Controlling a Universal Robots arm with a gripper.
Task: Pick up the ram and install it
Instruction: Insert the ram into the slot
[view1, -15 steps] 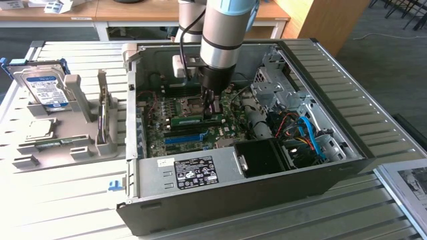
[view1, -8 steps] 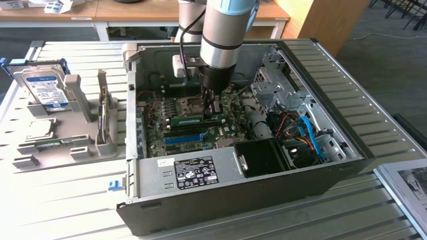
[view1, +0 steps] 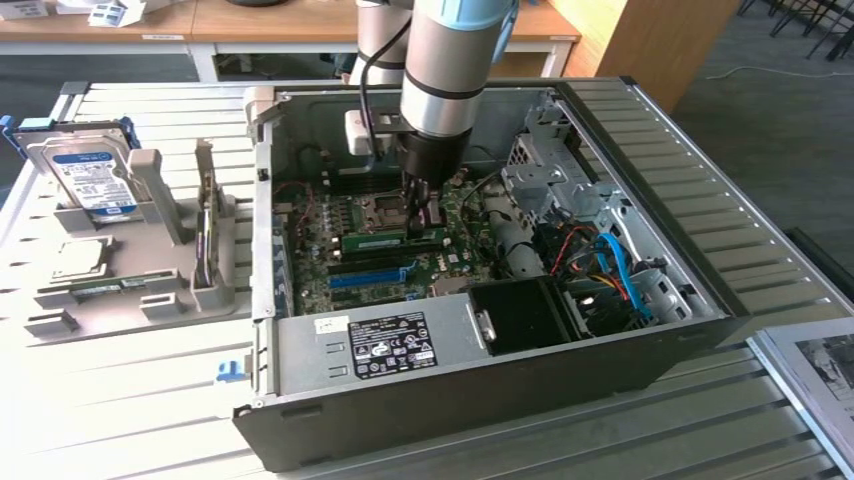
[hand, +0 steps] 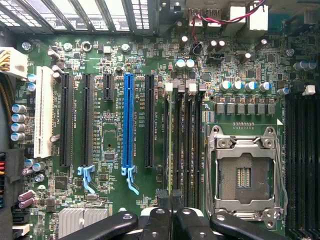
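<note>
**Item: the ram (view1: 388, 241)**, green stick. It stands on its long edge inside the open computer case (view1: 534, 385), over the motherboard (hand: 110, 140). It sits at the black memory slots (hand: 186, 140), between the CPU socket (view1: 387, 208) and the blue slot (view1: 363, 279).

**Holder: gripper (view1: 424, 225)**, reaching straight down from the arm into the case. The fingers are closed tight on the stick, one fingertip (hand: 161, 196) on each flat face. The stick runs from the fingers towards the exterior view's left. Whether its lower edge is seated in a slot cannot be told.

**Exterior view, particular to it:**
- The stick's broad green face.
- The power supply with its black label (view1: 390, 340) at the case's near wall.
- The blue cables (view1: 621, 265) at the exterior view's right.
- A grey holder (view1: 120, 300) outside the case, on the slatted table (view1: 134, 420) at the exterior view's left.
- A blue-labelled hard drive (view1: 91, 178) standing upright in that holder.

**Wrist view, particular to it:**
- The ram (hand: 170, 140) seen edge-on as a thin line, with the gripper (hand: 170, 196) pinching it.
- The open CPU socket (hand: 245, 175) just beside that line, and the blue slot (hand: 129, 120) on the other side.
- A white slot (hand: 44, 112) further off.
</note>
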